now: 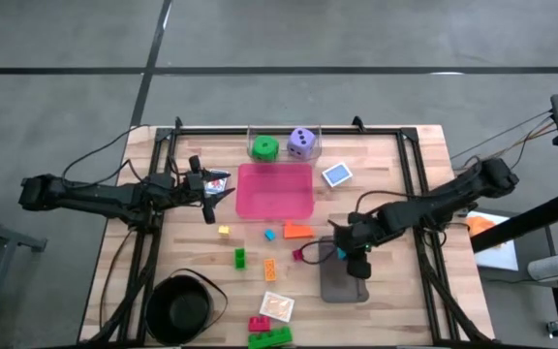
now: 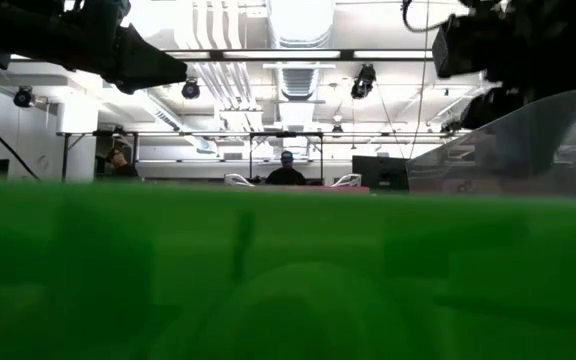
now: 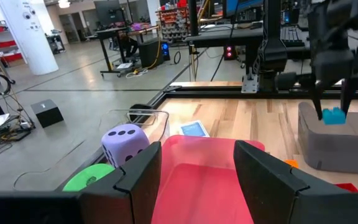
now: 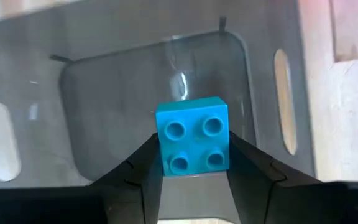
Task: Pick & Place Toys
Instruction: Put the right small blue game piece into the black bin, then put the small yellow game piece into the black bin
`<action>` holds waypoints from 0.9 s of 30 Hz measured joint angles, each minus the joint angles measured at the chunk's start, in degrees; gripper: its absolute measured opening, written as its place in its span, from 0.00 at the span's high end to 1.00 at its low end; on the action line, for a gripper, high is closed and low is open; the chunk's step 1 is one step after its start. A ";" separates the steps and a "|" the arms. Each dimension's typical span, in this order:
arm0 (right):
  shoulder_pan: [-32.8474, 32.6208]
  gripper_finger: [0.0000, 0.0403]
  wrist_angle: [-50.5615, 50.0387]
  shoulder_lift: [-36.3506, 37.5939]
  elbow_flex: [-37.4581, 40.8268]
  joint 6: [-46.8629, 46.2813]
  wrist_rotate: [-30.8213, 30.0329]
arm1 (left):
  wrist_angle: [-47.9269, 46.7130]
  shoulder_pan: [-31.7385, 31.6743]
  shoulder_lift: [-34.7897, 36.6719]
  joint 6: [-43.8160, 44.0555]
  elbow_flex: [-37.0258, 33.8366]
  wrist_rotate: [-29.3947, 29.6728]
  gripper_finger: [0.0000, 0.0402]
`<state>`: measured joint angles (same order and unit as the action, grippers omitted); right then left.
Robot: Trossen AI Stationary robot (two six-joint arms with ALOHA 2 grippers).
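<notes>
My right gripper [image 1: 342, 254] is shut on a small blue brick [image 4: 193, 143] over the grey tray [image 1: 345, 283]; both also show in the left wrist view, the brick [image 3: 333, 115] over the tray [image 3: 328, 146]. My left gripper [image 3: 197, 180] is open and empty at the left edge of the pink tray [image 1: 275, 190]. A green die [image 1: 264, 148] and a purple die [image 1: 301, 143] sit in the clear tray at the far edge. Yellow [image 1: 224, 230], green [image 1: 240, 257] and orange [image 1: 270, 269] bricks lie on the table. My right gripper pinches the blue brick's two opposite sides [image 4: 161, 149] between its two fingers. The fingers come from above, pointing down. The brick's studded top faces up toward the wrist. The brick is lifted clear over the inside of the grey tray.
A blue card [image 1: 336, 174] and an orange wedge [image 1: 297, 231] lie right of and below the pink tray. A black bowl [image 1: 182, 308] stands at the near left. A card [image 1: 277, 306], a red brick [image 1: 259, 323] and a green brick [image 1: 270, 337] lie near the front edge. The green brick fills the low view [image 2: 288, 270].
</notes>
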<state>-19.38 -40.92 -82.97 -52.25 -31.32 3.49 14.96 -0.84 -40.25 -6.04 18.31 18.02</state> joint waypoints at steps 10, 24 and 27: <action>-0.04 0.56 2.58 -6.52 0.00 0.17 0.54 | 0.00 -0.02 0.00 -0.13 0.00 0.00 0.49; -0.72 0.53 3.21 -8.39 0.00 -1.50 1.02 | 0.02 -0.02 0.00 -0.13 0.00 0.00 0.49; -0.74 0.46 3.21 -8.23 0.00 -1.76 0.29 | 0.04 -0.02 0.00 -0.11 0.00 0.00 0.49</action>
<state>-20.12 -37.71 -91.20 -52.25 -33.08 3.77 15.00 -0.86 -40.25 -6.15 18.31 18.02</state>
